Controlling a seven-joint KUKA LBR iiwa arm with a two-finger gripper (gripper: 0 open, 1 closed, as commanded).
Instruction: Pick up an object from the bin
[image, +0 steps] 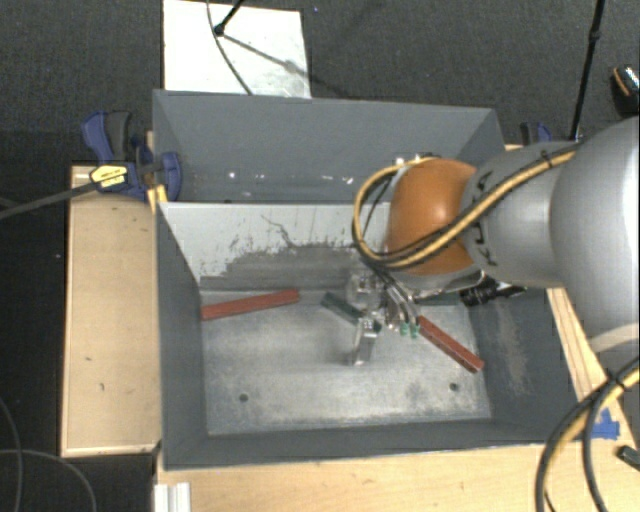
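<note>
Hanging near a flat red stick (450, 343), the fingers' (360, 345) spread cannot be told.

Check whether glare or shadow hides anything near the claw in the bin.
Camera view: no glare on the floor of the bin, only small glints along the back wall at its fold; the arm shadows the floor's right edge, beyond the right red stick beside the claw; the left red stick lies plainly lit.

Looks like a robotics lab to me: big industrial arm (570, 220) with yellow-black cables (450, 238) looped round its wrist, a scuffed grey metal bin (300, 140) as the test rig, and a loose wire (50, 195) trailing over dark carpet (60, 60).
</note>
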